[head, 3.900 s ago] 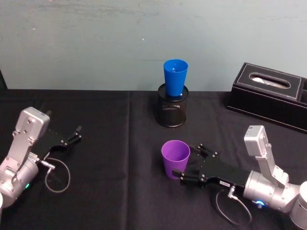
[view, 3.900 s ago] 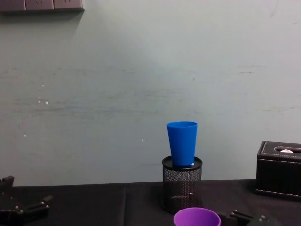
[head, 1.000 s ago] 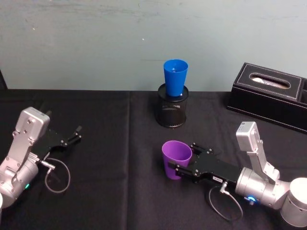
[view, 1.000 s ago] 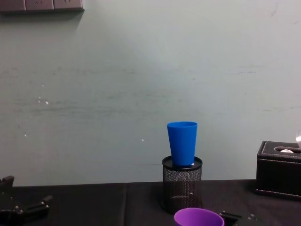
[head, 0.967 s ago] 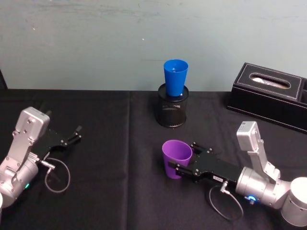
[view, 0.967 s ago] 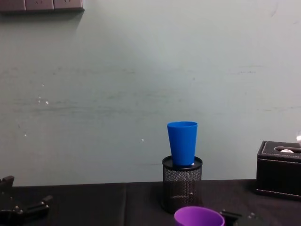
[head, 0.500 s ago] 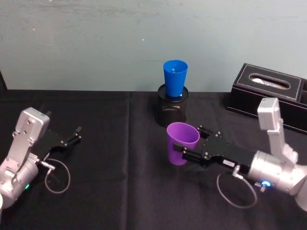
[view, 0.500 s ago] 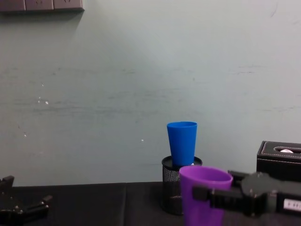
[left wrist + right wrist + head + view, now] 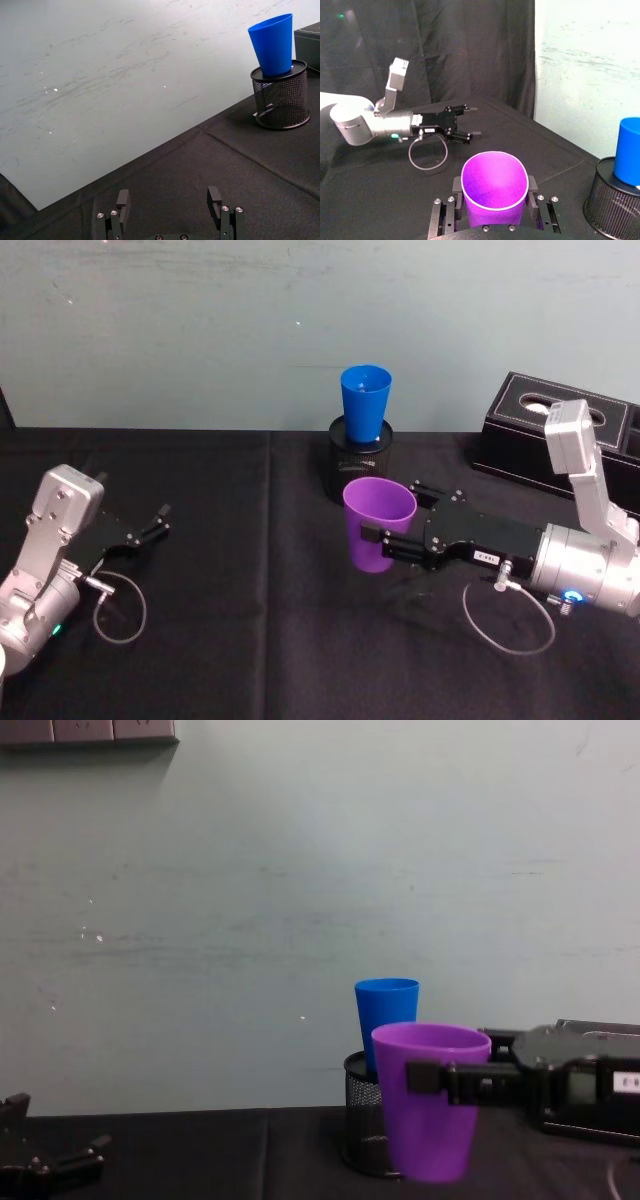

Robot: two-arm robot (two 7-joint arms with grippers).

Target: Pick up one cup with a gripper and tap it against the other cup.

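Plain purple tumbler (image 9: 378, 525), bright blue tumbler (image 9: 365, 400) — black wire-mesh holder (image 9: 344, 462), black tablecloth (image 9: 230, 620)

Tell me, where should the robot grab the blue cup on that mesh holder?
Probably its bare upper wall, from the left side: the blue cup stands upright, base resting on the mesh holder. The open left tool is free; the right tool holds the purple cup in front.

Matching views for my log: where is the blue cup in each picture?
Head: blue cup, behind the purple cup.
Left wrist: blue cup beyond left gripper.
Right wrist: blue cup beyond purple cup.
Chest: centre, blue cup half hidden by purple cup.
Landmark: mesh pen holder beneath it.
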